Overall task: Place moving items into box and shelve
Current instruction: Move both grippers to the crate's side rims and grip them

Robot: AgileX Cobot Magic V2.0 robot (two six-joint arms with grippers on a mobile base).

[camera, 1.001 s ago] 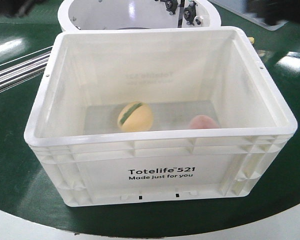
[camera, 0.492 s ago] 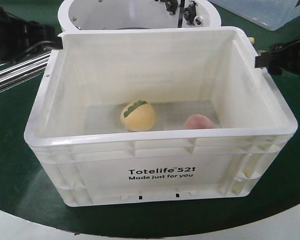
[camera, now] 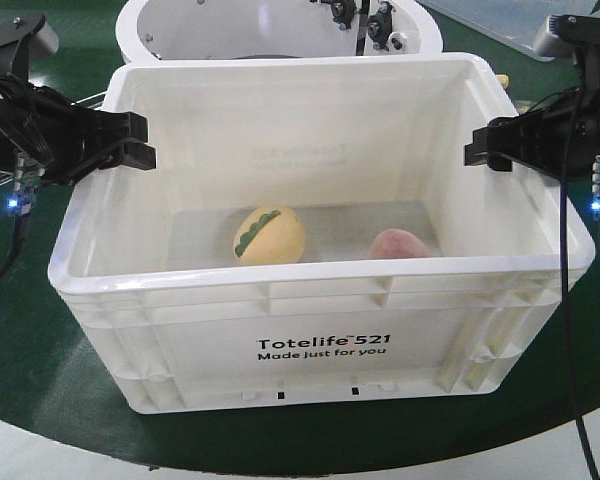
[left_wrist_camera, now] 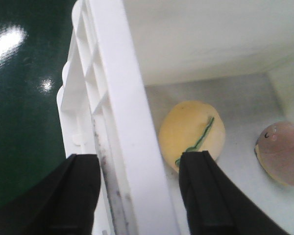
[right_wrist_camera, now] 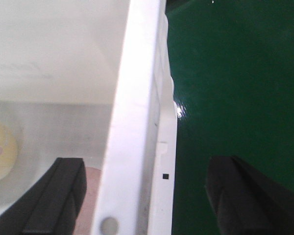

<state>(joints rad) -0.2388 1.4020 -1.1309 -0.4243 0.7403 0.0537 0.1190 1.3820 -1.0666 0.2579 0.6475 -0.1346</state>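
The box point(camera: 320, 345) is a large white crate printed "Totelife 521", standing on the green table. Both moving items lie on its floor: the pale yellow egg with a green stripe point(camera: 268, 235) point(left_wrist_camera: 191, 134) point(right_wrist_camera: 1, 147) and the reddish-brown egg point(camera: 405, 244) point(left_wrist_camera: 281, 152) point(right_wrist_camera: 90, 198). My left gripper point(camera: 140, 141) point(left_wrist_camera: 142, 193) is open, one finger outside and one inside the box's left wall rim point(left_wrist_camera: 122, 122). My right gripper point(camera: 480, 148) point(right_wrist_camera: 154, 196) is open and straddles the right wall rim point(right_wrist_camera: 137, 112) the same way. Neither gripper's fingers press on the rim.
A round white tub point(camera: 180, 25) stands right behind the box. A pale bin point(camera: 480, 18) sits at the back right. The dark green table point(camera: 20, 330) ends in a curved front edge just below the box. Cables point(camera: 570, 330) hang from the right arm.
Both arms have come in from the sides and now straddle the box's left and right rims. The yellow egg has rolled slightly; the reddish egg and the box stay put.
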